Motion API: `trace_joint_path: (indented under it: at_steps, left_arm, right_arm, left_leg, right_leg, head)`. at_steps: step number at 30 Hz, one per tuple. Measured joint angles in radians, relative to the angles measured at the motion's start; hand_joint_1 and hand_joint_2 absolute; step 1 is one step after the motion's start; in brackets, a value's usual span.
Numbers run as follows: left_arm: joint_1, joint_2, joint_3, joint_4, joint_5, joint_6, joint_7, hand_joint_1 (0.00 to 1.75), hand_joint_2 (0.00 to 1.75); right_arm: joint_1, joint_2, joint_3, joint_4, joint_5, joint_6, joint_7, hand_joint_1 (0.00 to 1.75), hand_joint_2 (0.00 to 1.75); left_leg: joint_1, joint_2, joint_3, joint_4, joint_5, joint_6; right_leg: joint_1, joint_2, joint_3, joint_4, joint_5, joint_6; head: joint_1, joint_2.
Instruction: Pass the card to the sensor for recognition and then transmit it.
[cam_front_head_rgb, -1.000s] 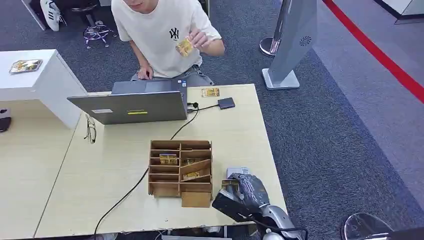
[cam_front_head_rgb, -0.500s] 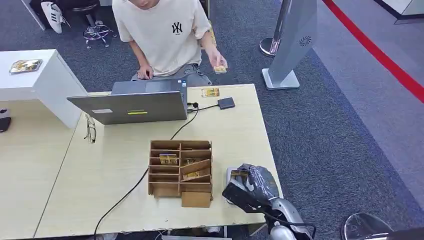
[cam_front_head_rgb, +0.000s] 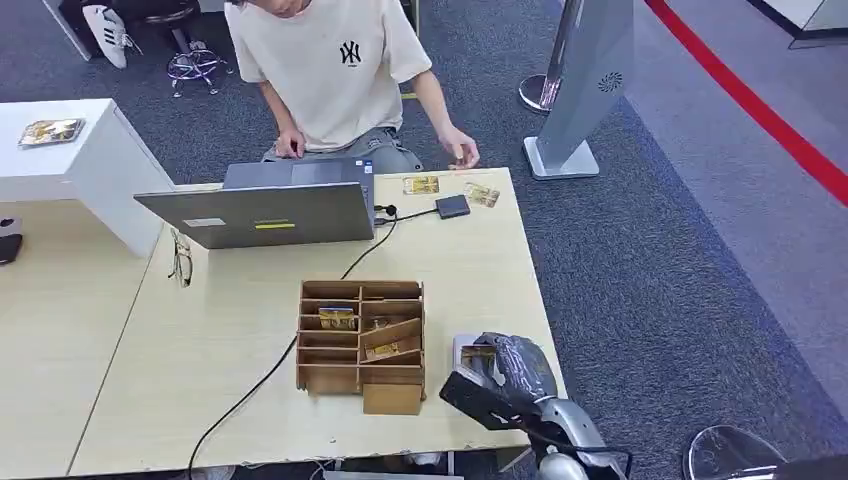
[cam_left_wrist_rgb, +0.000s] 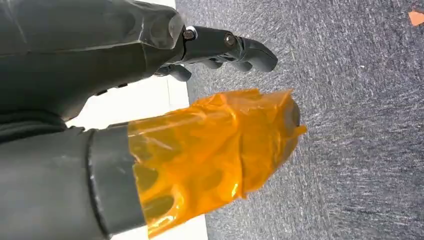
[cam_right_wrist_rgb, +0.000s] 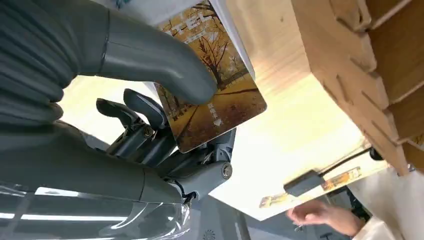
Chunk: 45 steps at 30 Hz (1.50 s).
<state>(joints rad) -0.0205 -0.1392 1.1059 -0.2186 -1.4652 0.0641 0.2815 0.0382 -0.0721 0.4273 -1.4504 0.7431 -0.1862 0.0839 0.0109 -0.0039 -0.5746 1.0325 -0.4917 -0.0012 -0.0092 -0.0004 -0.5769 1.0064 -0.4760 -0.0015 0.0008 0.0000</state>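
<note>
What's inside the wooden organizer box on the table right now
The wooden organizer box holds gold-printed cards in several slots; other slots look empty, though the dividers hide their depths.

I'm reading an "NY" logo on the person's shirt (cam_front_head_rgb: 349, 52), partial letters "TEL" on the card (cam_right_wrist_rgb: 215, 85).

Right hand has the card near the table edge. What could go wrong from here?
1. The right hand holds the card between the thumb across its middle and the fingers behind it; it may slip during the pass.
2. The wooden organizer stands close beside the hand; a swing toward it could clip it.
3. The person's hand is at the table's far edge beside two loose cards; a handover reach may meet it.
</note>
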Motion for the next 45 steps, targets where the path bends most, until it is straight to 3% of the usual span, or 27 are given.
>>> trace_joint_path:
  at_steps: [26,45]
  left_arm:
    - [0.0,-0.001,0.022,0.0,-0.008,0.002,0.002,0.0,0.0]
    - [-0.001,-0.001,0.022,0.0,-0.026,-0.002,0.002,0.0,0.0]
  right_arm:
    - [-0.022,0.018,0.042,0.072,0.038,-0.019,0.024,1.75,1.75]
    - [-0.083,0.043,0.044,0.153,0.097,0.006,0.039,1.75,1.75]
  left_leg:
    - [0.0,0.0,0.001,0.0,0.0,0.0]
    - [0.0,0.0,0.002,0.0,0.0,0.0]
  right_leg:
    - [0.0,0.0,0.001,0.0,0.0,0.0]
    - [0.0,0.0,0.002,0.0,0.0,0.0]
  head:
    - [0.0,0.0]
    - [0.0,0.0]
